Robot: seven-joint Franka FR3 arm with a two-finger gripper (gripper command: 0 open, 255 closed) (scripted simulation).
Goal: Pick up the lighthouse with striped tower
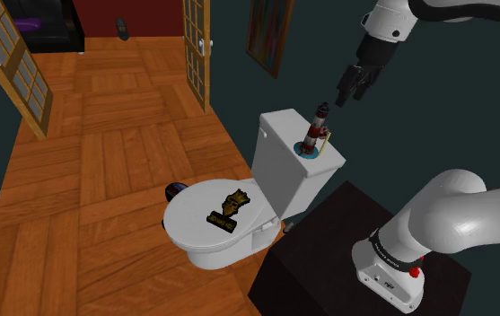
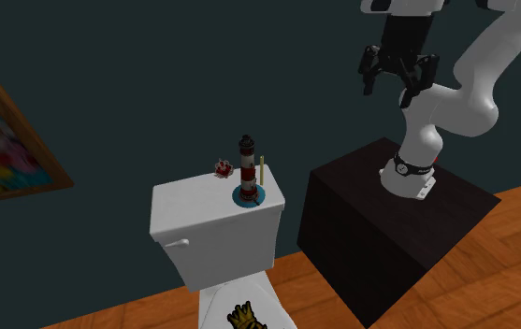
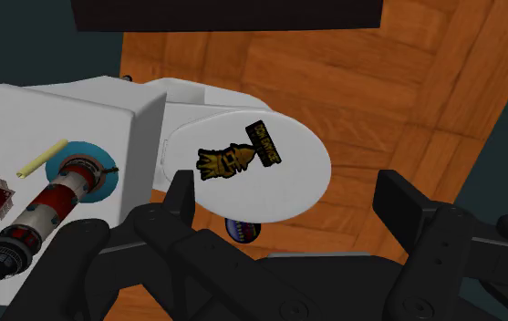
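Nearest the wrist camera, the gripper [image 3: 293,196] shows its 2 black fingers spread apart with nothing between them. Past them lie the white toilet lid [image 3: 284,187] and the wood floor [image 3: 361,82].

At the shoulder view's left, a slatted door [image 1: 10,76] stands over the wood floor. A small dark ball [image 1: 176,189] sits on the floor, below the edge of the closed toilet lid. On the lid lies a gold figure [image 1: 230,206] on a black plaque. Behind the lid rises the white tank [image 1: 288,171].

The lighthouse [image 1: 315,130] stands upright on the tank's top, toward that view's right end. It has a red-and-white striped tower, a dark lantern and a round blue base. A thin yellow stick [image 1: 327,142] is just beside it. In the second exterior view, a small red-and-white object [image 2: 222,168] sits on the tank, near the lighthouse [image 2: 247,173] on its left.

On the dark wall above the tank hangs a framed painting [image 1: 270,31].

Up and to the right of the lighthouse in both exterior views, the gripper [image 1: 351,90] hangs in the air, well apart from the lighthouse and touching nothing. The second exterior view shows its fingers [image 2: 372,79] parted too.

At the shoulder view's lower right, the white arm [image 1: 454,215] rises from the black stand [image 1: 328,251], which is just beside the toilet.
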